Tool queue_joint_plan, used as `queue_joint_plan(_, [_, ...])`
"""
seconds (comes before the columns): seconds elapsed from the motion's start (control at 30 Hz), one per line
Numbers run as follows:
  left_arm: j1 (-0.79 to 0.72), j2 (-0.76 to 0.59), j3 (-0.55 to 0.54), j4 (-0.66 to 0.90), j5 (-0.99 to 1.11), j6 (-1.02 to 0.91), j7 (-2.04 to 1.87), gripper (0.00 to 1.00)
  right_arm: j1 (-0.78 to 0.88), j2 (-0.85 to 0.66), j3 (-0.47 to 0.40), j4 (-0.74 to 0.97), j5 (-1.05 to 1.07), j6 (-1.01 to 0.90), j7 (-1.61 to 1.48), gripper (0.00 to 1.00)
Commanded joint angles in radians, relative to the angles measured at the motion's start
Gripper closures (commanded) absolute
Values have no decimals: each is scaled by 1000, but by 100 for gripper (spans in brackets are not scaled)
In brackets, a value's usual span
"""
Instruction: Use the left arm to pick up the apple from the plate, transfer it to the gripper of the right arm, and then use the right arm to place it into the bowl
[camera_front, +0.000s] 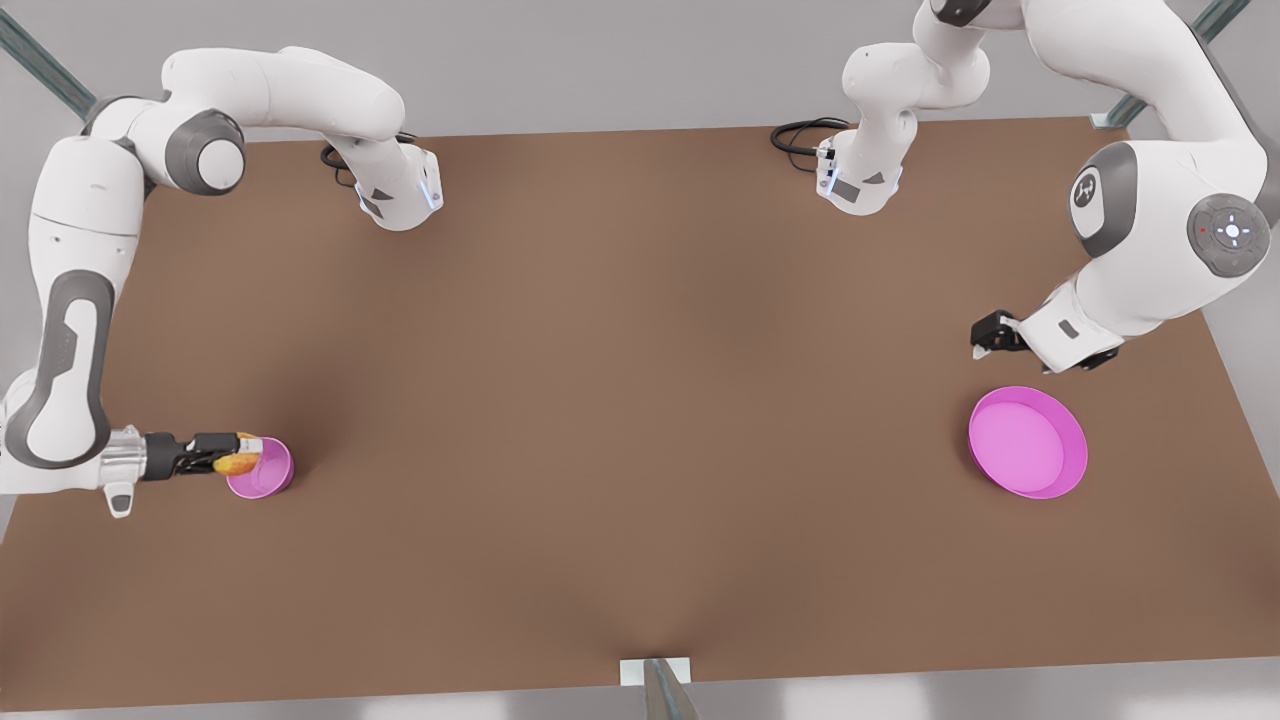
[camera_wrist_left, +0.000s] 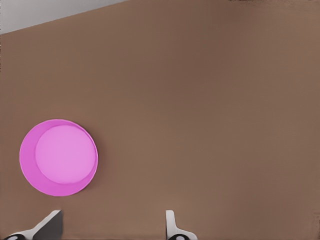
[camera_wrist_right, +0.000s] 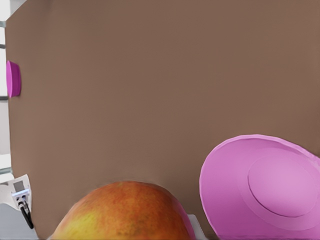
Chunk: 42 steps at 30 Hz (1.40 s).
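The right gripper (camera_front: 232, 455) pinches the apple (camera_front: 238, 462) right at the edge of the little bowl (camera_front: 265, 472), on the front view's left. The apple is not in the bowl yet. Far across the brown table (camera_front: 640, 400) sits the plate (camera_front: 1028, 443). The left gripper (camera_front: 985, 338) hangs just beside the plate, its fingers (camera_wrist_left: 171, 222) spread apart and holding nothing.

brown table (camera_front: 640, 400), black cables (camera_front: 800, 135)
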Motion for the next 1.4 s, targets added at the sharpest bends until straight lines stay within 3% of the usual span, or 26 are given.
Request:
queue_joint_plan(0.0, [2, -1, 1, 1, 1, -1, -233, 0, 0, 12, -9, 3, -29, 12, -17, 33])
queue_joint_plan(0.33, [2, 5, 1, 1, -1, -1, -233, 0, 0, 76, -67, 67, -32, 61, -12, 33])
queue_joint_plan(0.77, [12, 13, 1, 1, -1, 2, -232, 0, 1, 105, -67, 66, -61, 98, -14, 29])
queue_joint_plan(0.8, [12, 13, 1, 1, -1, 0, -232, 0, 1, 105, -67, 66, -61, 98, -12, 25])
queue_joint_plan(0.87, [12, 13, 1, 1, -1, 0, -232, 0, 1, 105, -67, 66, -61, 98, -11, 2])
queue_joint_plan(1.0, [12, 13, 1, 2, -1, 0, -233, 0, 7, 95, -67, 66, -59, 93, -3, 1])
queue_joint_plan(1.17, [11, 13, 1, 4, -1, -1, -235, 0, 34, -42, -47, 67, -119, 42, 112, 1])
queue_joint_plan(1.37, [11, 13, 0, 7, -1, 2, -235, 0, 464, -396, -50, 89, -505, 18, 528, 0])
